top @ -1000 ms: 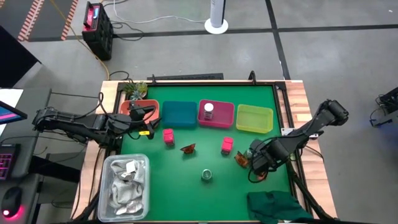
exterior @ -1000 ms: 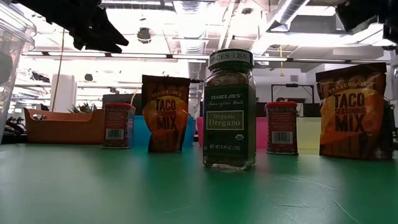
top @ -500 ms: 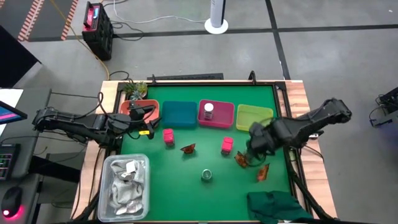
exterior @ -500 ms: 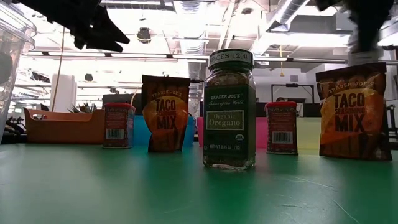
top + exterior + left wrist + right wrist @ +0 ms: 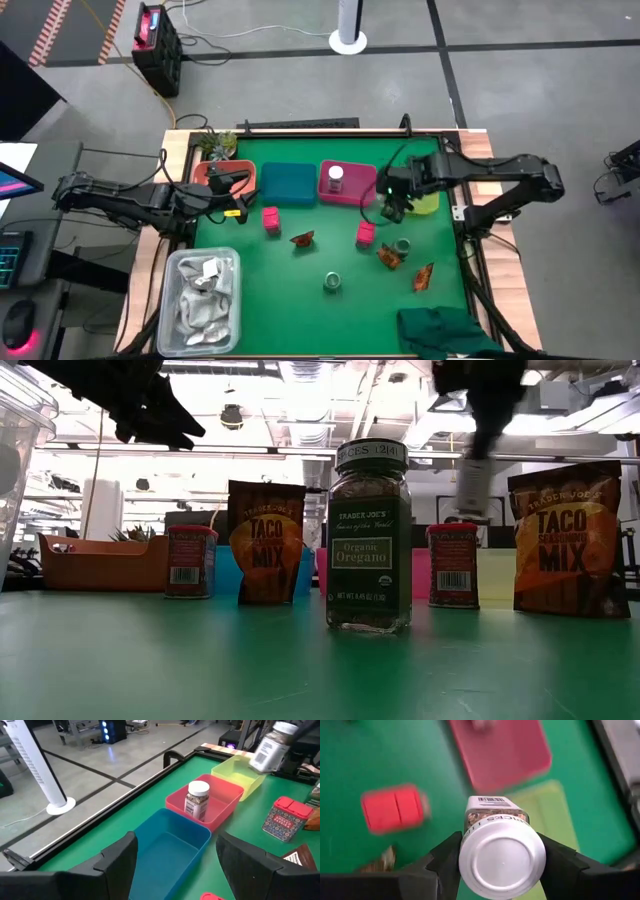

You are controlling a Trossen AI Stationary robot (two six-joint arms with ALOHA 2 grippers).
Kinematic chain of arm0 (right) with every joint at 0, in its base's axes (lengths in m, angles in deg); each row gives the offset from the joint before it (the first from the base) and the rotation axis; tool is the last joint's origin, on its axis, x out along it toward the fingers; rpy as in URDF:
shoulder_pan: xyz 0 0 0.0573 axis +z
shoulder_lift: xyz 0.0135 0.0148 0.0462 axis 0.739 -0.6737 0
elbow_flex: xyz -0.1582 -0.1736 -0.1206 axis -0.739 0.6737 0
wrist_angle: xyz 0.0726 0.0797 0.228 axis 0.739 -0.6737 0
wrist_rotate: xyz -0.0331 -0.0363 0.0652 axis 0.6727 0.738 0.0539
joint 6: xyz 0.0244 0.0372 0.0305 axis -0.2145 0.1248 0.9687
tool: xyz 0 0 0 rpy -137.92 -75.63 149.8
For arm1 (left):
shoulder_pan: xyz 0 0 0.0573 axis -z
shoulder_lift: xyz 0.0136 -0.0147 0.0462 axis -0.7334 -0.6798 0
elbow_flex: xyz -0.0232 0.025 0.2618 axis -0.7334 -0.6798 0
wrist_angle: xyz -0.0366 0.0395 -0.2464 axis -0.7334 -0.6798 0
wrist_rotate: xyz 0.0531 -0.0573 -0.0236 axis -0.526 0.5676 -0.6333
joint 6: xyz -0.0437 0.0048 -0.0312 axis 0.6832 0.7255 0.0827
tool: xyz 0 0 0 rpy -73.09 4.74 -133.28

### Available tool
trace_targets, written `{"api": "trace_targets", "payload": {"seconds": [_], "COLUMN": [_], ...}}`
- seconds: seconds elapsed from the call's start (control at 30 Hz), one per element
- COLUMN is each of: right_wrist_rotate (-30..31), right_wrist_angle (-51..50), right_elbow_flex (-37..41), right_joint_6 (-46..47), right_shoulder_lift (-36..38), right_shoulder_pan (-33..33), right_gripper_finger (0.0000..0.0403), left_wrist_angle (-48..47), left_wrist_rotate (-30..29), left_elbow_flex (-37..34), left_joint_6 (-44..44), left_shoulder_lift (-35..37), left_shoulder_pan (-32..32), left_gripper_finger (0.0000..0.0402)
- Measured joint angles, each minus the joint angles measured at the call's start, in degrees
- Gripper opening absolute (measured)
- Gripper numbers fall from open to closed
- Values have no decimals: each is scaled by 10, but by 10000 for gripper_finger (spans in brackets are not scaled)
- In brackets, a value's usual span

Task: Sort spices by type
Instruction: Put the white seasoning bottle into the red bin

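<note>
aloft, right jaws (image 5: 502,857) clamp a white-capped jar (image 5: 500,852) between pink and yellow bins; left jaws (image 5: 172,852) apart.

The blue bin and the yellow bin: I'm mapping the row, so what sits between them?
The high view shows one pink bin between the blue bin and the yellow bin, holding a white-capped jar standing upright.

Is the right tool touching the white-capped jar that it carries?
Touching. In the right wrist view, the two dark fingers press against both sides of the jar, with no gap. The right tool holds it in the air near the pink bin.
</note>
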Motion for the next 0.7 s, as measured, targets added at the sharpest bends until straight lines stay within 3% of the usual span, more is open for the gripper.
{"api": "trace_targets", "payload": {"seconds": [0.3,0.53,0.7], "right_wrist_rotate": [-2,-59,-62], "right_wrist_angle": [174,190,191], "right_elbow_flex": [-5,-41,-75], "right_joint_6": [-207,-301,-336], "right_shoulder_lift": [-84,-202,-265], "right_shoulder_pan": [-83,-150,-183], "right_gripper_finger": [238,238,239], "left_wrist_angle": [6,6,5], "left_wrist_rotate": [-6,-6,-6], "left_elbow_flex": [0,0,0], "left_joint_6": [1,2,2], "left_shoulder_lift": [0,0,0], "left_shoulder_pan": [0,0,0], "left_gripper_finger": [256,256,256]}}
